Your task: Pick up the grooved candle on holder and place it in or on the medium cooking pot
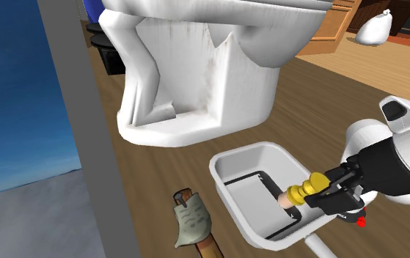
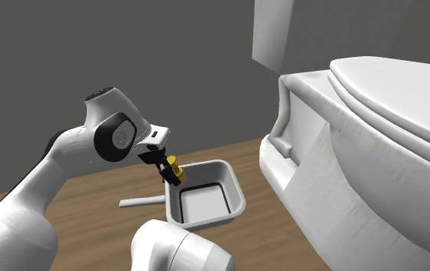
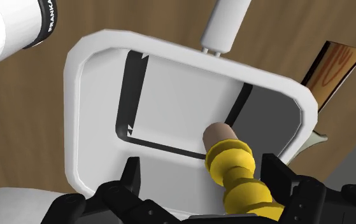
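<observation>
While the black gripper (image 1: 319, 196) is open around the lower end of the yellow grooved candle (image 3: 235, 167), the candle's tan tip projects over the interior of the white square cooking pot (image 3: 74, 102), which rests on the wooden floor (image 1: 357, 80) near the white toilet (image 1: 196, 73).

There is one white toilet (image 1: 196, 73), and one white pot (image 1: 243, 151) with one handle (image 1: 319, 246). I count one yellow grooved candle (image 1: 302, 190), one robot arm (image 2: 21, 208) and one black gripper (image 1: 319, 195). Near the pot lies one brown piece (image 1: 209, 248) with one pale cloth-like thing (image 1: 191, 223) on it. Far at the right is one white sack-like shape (image 1: 375, 29).
</observation>
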Robot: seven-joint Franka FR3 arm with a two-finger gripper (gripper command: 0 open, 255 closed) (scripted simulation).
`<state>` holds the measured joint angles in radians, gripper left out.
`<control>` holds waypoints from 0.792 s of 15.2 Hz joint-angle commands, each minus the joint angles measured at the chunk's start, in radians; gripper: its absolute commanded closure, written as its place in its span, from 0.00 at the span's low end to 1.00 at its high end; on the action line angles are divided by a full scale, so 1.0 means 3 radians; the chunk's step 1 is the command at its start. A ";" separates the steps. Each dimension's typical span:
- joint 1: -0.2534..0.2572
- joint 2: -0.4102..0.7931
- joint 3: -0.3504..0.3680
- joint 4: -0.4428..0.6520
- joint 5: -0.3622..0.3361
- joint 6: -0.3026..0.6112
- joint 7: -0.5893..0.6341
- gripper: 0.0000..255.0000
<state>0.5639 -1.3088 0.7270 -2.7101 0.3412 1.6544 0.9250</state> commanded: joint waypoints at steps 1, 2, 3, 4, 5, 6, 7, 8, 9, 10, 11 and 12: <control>-0.0020 0.0012 -0.0041 0.0115 -0.0039 -0.0096 0.0006 0.00; -0.0042 0.0029 -0.0079 0.0233 -0.0076 -0.0191 0.0012 0.00; -0.0064 0.0051 -0.0114 0.0353 -0.0110 -0.0284 0.0019 0.00; -0.0082 0.0071 -0.0140 0.0450 -0.0136 -0.0356 0.0024 0.00; -0.0081 0.0071 -0.0140 0.0450 -0.0137 -0.0355 0.0024 0.00; -0.0081 0.0070 -0.0140 0.0449 -0.0137 -0.0356 0.0024 0.00; -0.0081 0.0071 -0.0140 0.0450 -0.0137 -0.0355 0.0024 0.00; -0.0081 0.0071 -0.0140 0.0450 -0.0137 -0.0355 0.0024 0.00; -0.0081 0.0071 -0.0140 0.0450 -0.0137 -0.0355 0.0024 0.00; -0.0081 0.0071 -0.0140 0.0450 -0.0137 -0.0355 0.0024 0.00; -0.0081 0.0071 -0.0140 0.0450 -0.0137 -0.0355 0.0024 0.00; -0.0081 0.0071 -0.0140 0.0450 -0.0137 -0.0355 0.0024 0.00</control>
